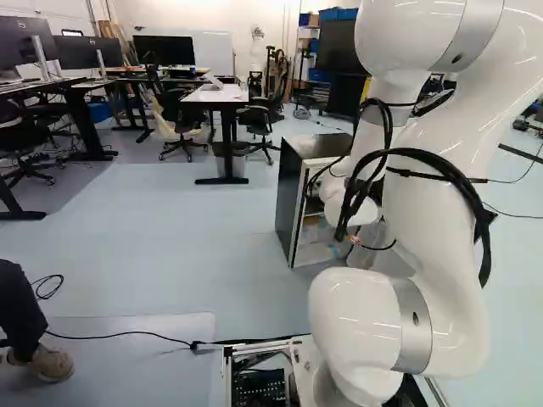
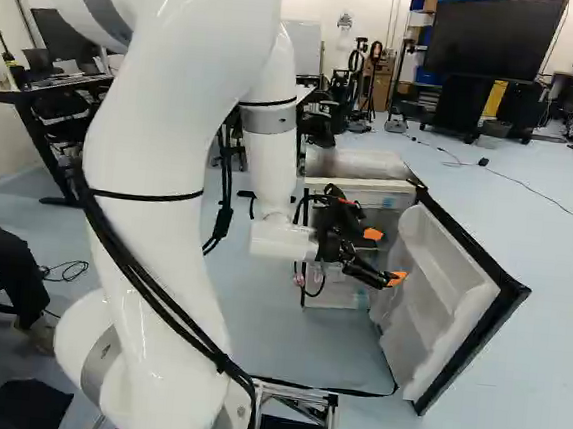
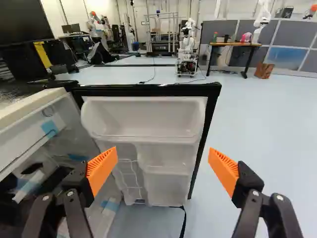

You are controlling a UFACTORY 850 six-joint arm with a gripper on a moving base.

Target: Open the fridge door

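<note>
In the right base view my gripper (image 2: 378, 258) is in front of the fridge's opening, beside the inner side of the fridge door (image 2: 445, 299), which stands wide open. The fridge body (image 2: 366, 164) is small, with a black outside and white inside; the left base view shows the dark side of its body (image 1: 289, 199). In the wrist view the gripper (image 3: 163, 166) is open, its orange pads far apart. The door's white shelved lining (image 3: 143, 116) stands ahead between them, with nothing gripped. The fridge interior (image 3: 64, 134) is beside the finger nearer the body.
A cable (image 1: 127, 334) lies on the floor near the base. A person's leg and shoe (image 1: 42, 363) show at the left of the left base view. Desks (image 1: 222, 95) and chairs stand farther back. Another robot (image 3: 187, 47) stands beyond the door.
</note>
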